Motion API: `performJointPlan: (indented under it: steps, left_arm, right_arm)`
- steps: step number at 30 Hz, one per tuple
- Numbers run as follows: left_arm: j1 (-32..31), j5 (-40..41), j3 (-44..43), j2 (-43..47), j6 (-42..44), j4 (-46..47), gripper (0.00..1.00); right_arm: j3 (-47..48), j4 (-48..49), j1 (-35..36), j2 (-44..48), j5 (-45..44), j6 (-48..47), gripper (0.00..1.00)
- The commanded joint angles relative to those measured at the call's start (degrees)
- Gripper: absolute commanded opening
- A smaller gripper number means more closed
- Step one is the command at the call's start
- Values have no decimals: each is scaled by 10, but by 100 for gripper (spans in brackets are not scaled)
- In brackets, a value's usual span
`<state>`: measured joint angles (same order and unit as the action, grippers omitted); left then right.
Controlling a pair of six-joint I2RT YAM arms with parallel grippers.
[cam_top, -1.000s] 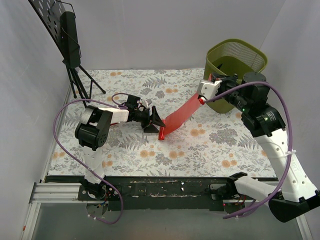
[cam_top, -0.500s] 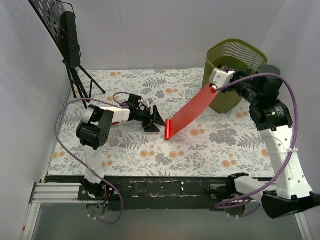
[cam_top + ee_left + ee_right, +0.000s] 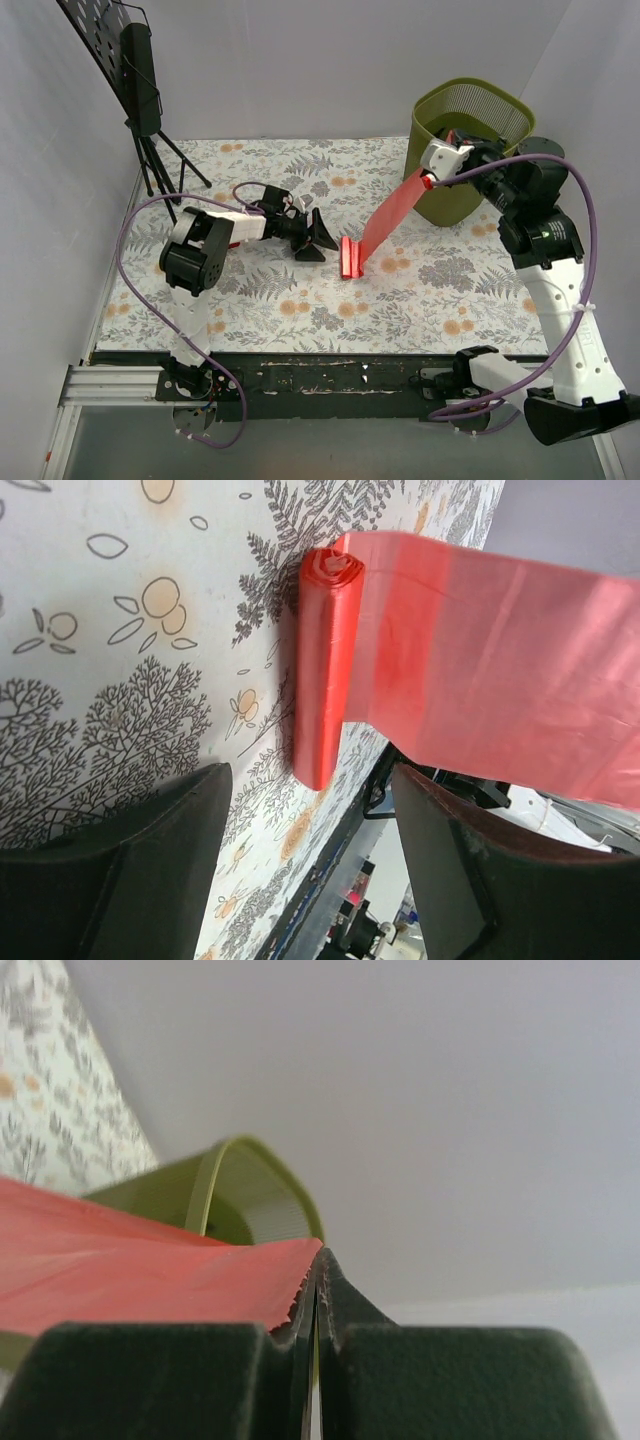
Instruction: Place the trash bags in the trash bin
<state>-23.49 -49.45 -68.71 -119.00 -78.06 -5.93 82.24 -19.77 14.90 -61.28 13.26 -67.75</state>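
The red trash bag (image 3: 385, 222) stretches as a flat strip from its rolled end (image 3: 349, 258) on the table up to my right gripper (image 3: 428, 181), which is shut on its torn top edge (image 3: 270, 1285) beside the olive-green trash bin (image 3: 470, 110). The bin rim also shows in the right wrist view (image 3: 235, 1160). My left gripper (image 3: 322, 236) is open and empty, low over the table just left of the roll. In the left wrist view the roll (image 3: 325, 670) lies ahead of the open jaws, apart from them.
A black music stand (image 3: 140, 90) stands at the back left corner. White walls close the back and both sides. The table has a floral cloth (image 3: 280, 290). Purple cables loop off both arms.
My right gripper has lifted the bag's free end up and right toward the bin. The strip has unrolled further and the roll has slid right. My left gripper has followed to the right.
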Motion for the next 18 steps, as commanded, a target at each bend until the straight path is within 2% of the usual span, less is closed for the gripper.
performJointPlan:
  steps: [1,8,11,16,18]
  left_arm:
    - [-14,164,14,-69,45,-49,68]
    - [-38,183,-12,-91,48,-63,68]
    - [-66,253,-41,-101,67,-102,68]
    - [-116,422,-89,-119,98,-180,68]
    - [-125,451,-92,-122,108,-189,66]
  right_arm:
    - [-59,18,-64,48,-10,-27,1]
    - [-104,6,-143,77,6,-34,1]
    - [-128,4,-171,85,8,-41,1]
    - [-175,24,-181,103,5,-35,1]
    - [-187,39,-181,109,5,-26,1]
